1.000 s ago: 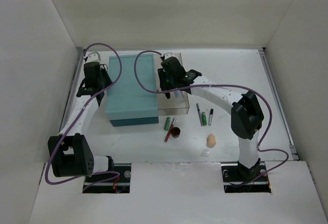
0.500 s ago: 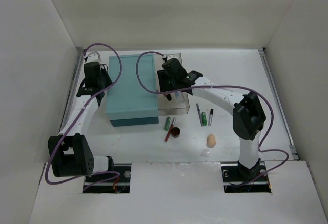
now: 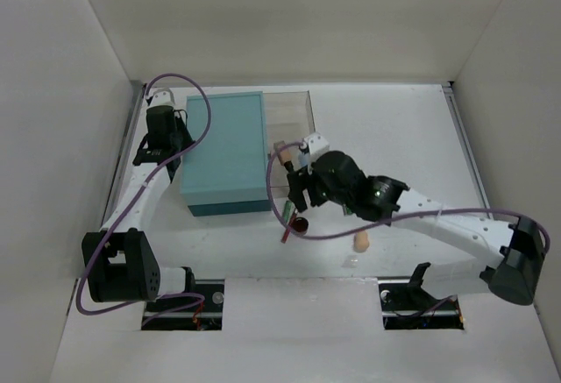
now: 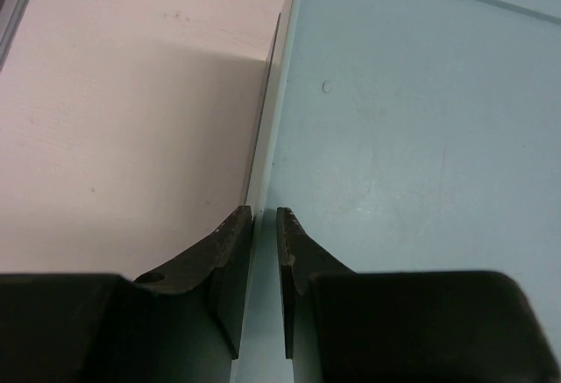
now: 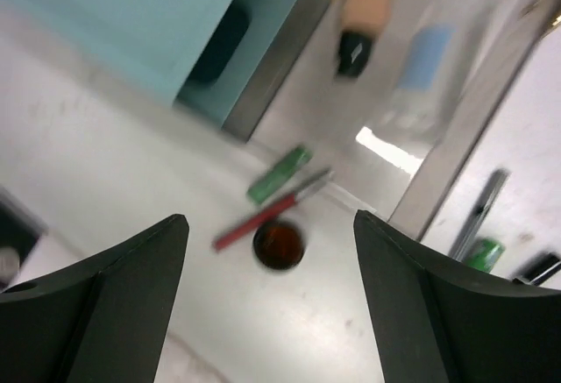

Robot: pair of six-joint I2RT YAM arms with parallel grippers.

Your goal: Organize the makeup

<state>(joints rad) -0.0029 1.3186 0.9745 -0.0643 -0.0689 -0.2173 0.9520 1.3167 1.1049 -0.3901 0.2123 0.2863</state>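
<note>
My right gripper (image 3: 299, 197) (image 5: 270, 218) is open and empty, hovering above the brown round pot (image 5: 279, 244) (image 3: 300, 224). A red pencil (image 5: 263, 212) (image 3: 286, 230) lies against the pot, and a green tube (image 5: 279, 175) lies just behind it. A beige dark-capped bottle (image 5: 366, 2) lies inside the clear drawer (image 3: 291, 124). A dark pencil (image 5: 478, 212) and a green pencil (image 5: 484, 253) lie right of the drawer. The peach sponge (image 3: 360, 241) sits at the front. My left gripper (image 3: 168, 142) (image 4: 265, 212) is shut at the left edge of the teal box (image 4: 412, 138).
The large teal box (image 3: 223, 151) stands left of centre with its clear drawer pulled out to the right. The drawer's clear wall (image 5: 447, 155) stands between the bottle and the pencils. White walls enclose the table on three sides.
My right gripper has moved from above the drawer toward the front, over the pot, and its elbow has swung far right. The left arm has not moved.
</note>
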